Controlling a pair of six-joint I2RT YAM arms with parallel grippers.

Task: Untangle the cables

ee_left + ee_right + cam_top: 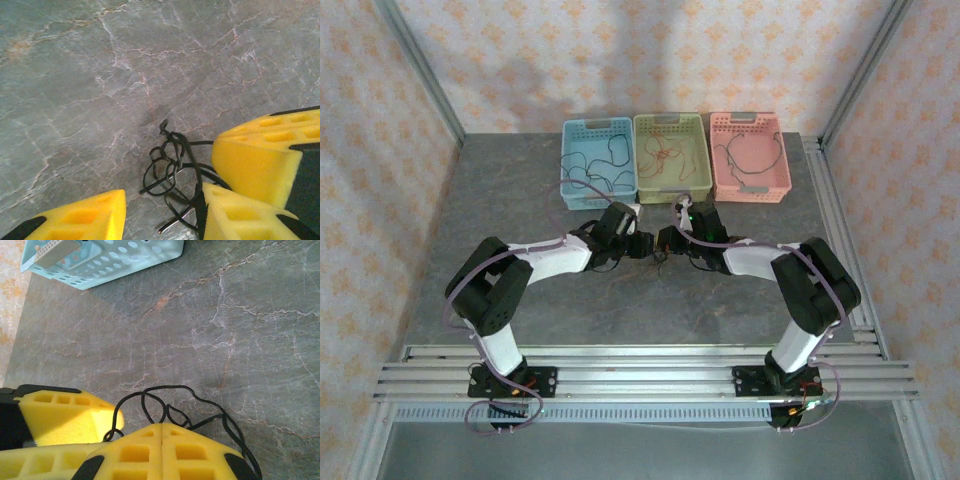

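From above, the two arms meet over the middle of the grey stone-patterned table (520, 200). The left gripper (645, 245) and right gripper (670, 243) are nearly nose to nose, and their wrists hide most of the black cable tangle (659, 259) between them. Along the far edge stand three baskets. The blue basket (570, 185) holds a loose dark cable (595, 172), the green basket (704, 160) a red-orange cable (665, 150), and the pink basket (782, 165) a long dark cable (750, 165).

In the left wrist view, the left gripper (164, 200) stands spread, with the black cable tangle (170, 162) hanging in the air just ahead of its gap — not pinched. The right gripper's yellow finger (265, 155) crowds in from the right, covering some strands.

In the right wrist view, the right gripper (161, 427) is pressed together, pinching the black cable tangle (167, 392) — loops spill from its tips. The left gripper's finger (60, 415) lies at the left, and the blue basket (115, 265) sits beyond.
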